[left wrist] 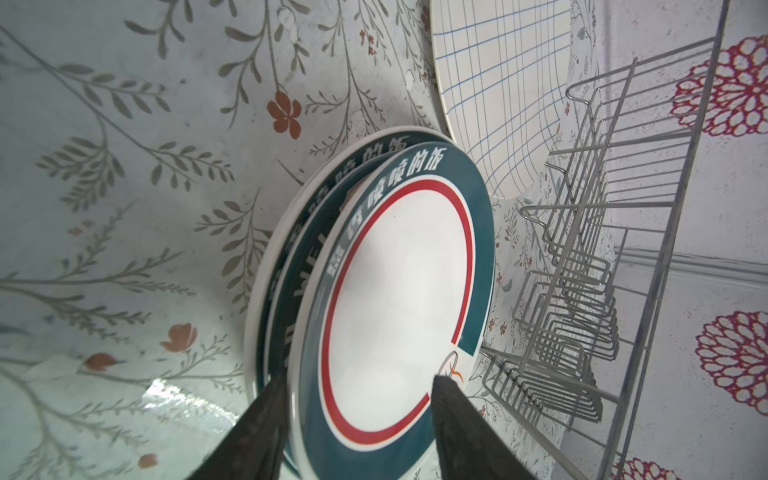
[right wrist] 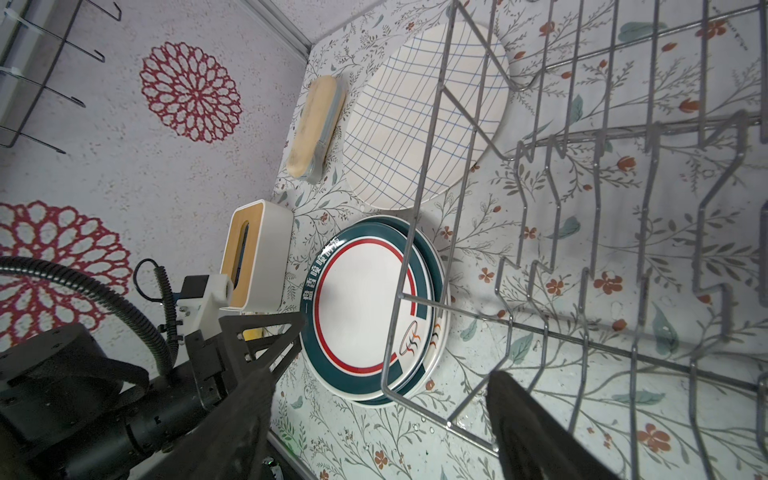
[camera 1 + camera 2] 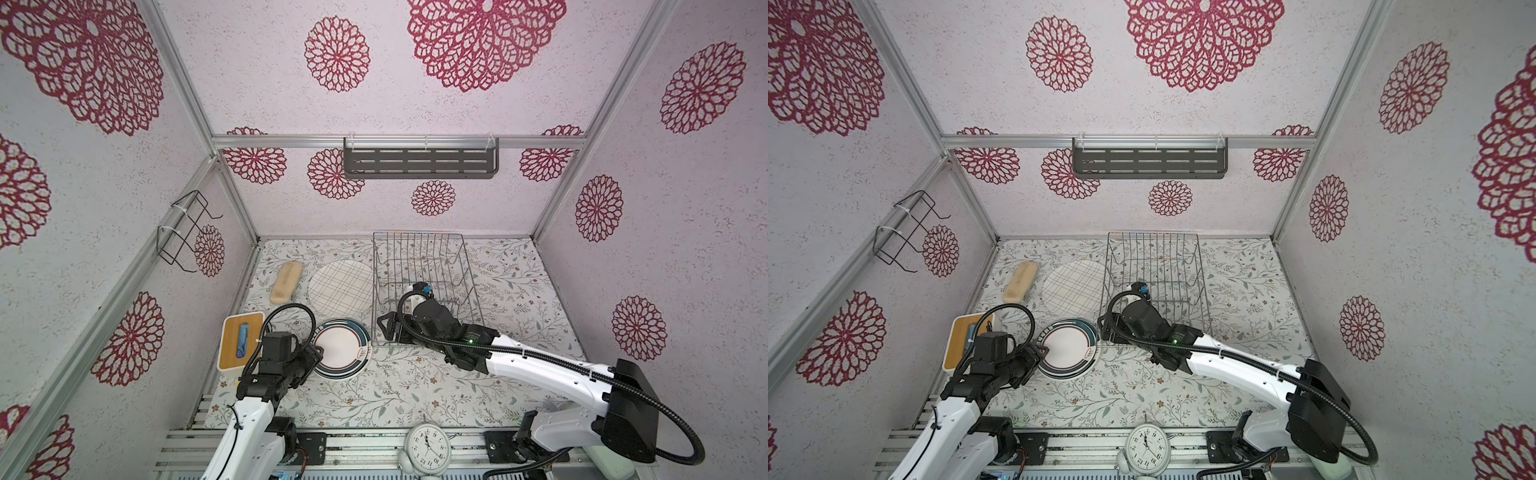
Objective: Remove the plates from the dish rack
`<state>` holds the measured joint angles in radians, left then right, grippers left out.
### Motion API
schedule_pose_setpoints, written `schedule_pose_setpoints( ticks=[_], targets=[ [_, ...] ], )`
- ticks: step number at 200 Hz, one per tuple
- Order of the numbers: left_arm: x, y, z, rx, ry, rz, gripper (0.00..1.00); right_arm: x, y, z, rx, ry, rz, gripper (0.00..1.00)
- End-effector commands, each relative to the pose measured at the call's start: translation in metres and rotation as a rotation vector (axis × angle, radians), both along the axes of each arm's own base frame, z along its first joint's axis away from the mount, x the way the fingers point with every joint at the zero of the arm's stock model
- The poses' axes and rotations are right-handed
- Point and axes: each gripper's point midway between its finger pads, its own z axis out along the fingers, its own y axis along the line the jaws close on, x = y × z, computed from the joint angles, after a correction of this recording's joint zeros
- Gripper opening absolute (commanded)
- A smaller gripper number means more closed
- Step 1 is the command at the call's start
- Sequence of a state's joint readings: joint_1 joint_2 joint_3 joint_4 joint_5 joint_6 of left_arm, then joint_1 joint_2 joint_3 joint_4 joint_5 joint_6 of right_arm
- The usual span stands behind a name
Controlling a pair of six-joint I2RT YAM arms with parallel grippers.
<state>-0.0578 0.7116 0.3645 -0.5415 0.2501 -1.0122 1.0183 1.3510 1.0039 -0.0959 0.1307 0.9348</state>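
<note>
Over the floral bench (image 3: 415,395) we reach low: left fingers (image 1: 266,424) parted astride stacked plates (image 1: 399,299), right fingers (image 2: 528,428) wide at dish rack (image 2: 540,330).

The counter (image 3: 415,399) lies bare along its front edge and right side. At the back middle stands the dish rack (image 3: 419,257), open above, with wire walls and tines. Toward the left edge, the grid plate (image 3: 340,286), stacked plates (image 3: 340,349), box (image 3: 232,345) and brush (image 3: 286,282) leave only narrow gaps.

Teal-rimmed plates (image 3: 341,348) stacked flat; grid plate (image 3: 340,288) flat; dish rack (image 3: 417,249) alongside
</note>
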Motion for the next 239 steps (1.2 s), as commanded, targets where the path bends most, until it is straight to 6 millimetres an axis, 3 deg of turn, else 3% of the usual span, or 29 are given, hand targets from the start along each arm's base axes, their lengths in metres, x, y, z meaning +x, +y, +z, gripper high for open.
schedule_pose_setpoints(
  ticks=[1,41,65,82,98,151,167,192,211,239],
  targets=[
    [0.009,0.002,0.013,0.013,-0.043,-0.002,0.67,0.0,-0.007,0.015,0.016,-0.043,-0.013,0.84],
    [0.008,0.004,0.014,0.028,-0.038,0.003,0.83,0.0,-0.007,0.014,0.015,-0.042,-0.013,0.84],
    [0.009,0.005,0.017,0.036,-0.039,0.004,1.0,0.0,-0.008,0.014,0.014,-0.044,-0.014,0.84],
    [0.011,0.007,0.027,0.051,-0.067,-0.001,0.97,0.001,-0.012,0.015,-0.001,-0.062,-0.024,0.87],
    [0.014,0.014,0.042,0.099,-0.111,0.016,0.97,0.006,-0.022,0.018,-0.029,-0.087,-0.063,0.99],
    [0.031,0.045,0.092,0.312,-0.243,0.061,0.97,0.024,-0.076,0.041,-0.091,-0.269,-0.167,0.99],
    [0.04,0.049,0.107,0.37,-0.307,0.041,0.97,0.033,-0.112,0.049,-0.085,-0.366,-0.242,0.99],
    [0.053,0.058,0.125,0.471,-0.395,0.043,0.97,0.047,-0.203,0.056,-0.11,-0.433,-0.528,0.99],
    [0.059,0.066,0.131,0.547,-0.434,0.05,0.97,0.049,-0.267,0.056,-0.225,-0.47,-0.698,0.99],
    [0.067,0.074,0.145,0.604,-0.538,0.097,0.97,0.051,-0.324,0.046,-0.425,-0.478,-0.794,0.99]
  ],
)
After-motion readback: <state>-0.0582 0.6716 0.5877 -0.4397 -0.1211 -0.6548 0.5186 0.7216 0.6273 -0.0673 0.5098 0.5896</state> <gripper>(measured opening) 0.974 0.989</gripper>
